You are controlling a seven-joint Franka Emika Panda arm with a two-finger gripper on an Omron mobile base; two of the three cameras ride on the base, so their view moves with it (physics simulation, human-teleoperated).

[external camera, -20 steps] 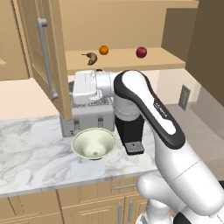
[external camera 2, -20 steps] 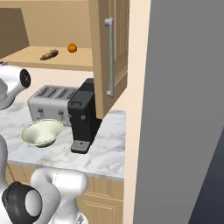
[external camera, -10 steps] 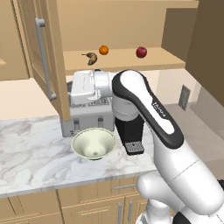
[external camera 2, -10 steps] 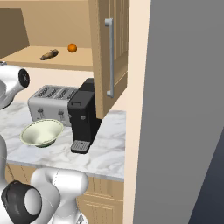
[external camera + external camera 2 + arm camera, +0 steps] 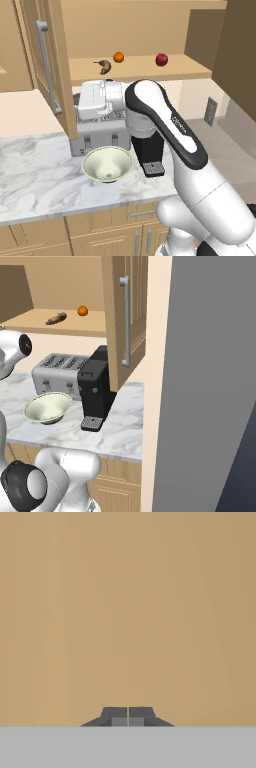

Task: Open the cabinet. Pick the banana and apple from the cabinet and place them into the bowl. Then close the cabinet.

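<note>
Marble counter [image 5: 35, 175] carries the bowl [image 5: 107, 163] nearest the base, and above it the gripper [image 5: 128, 716], fingers pressed together on nothing, faces the open door of the cabinet [image 5: 47, 65]. Farther back and higher, on the shelf, the banana [image 5: 104, 66] lies up and slightly right of the hand, its long axis roughly along the shelf. The apple [image 5: 161, 59] sits well right of it.

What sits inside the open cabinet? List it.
On the cabinet shelf: the banana, an orange ball, the apple. The shelf's left end is covered by the open door.
</note>
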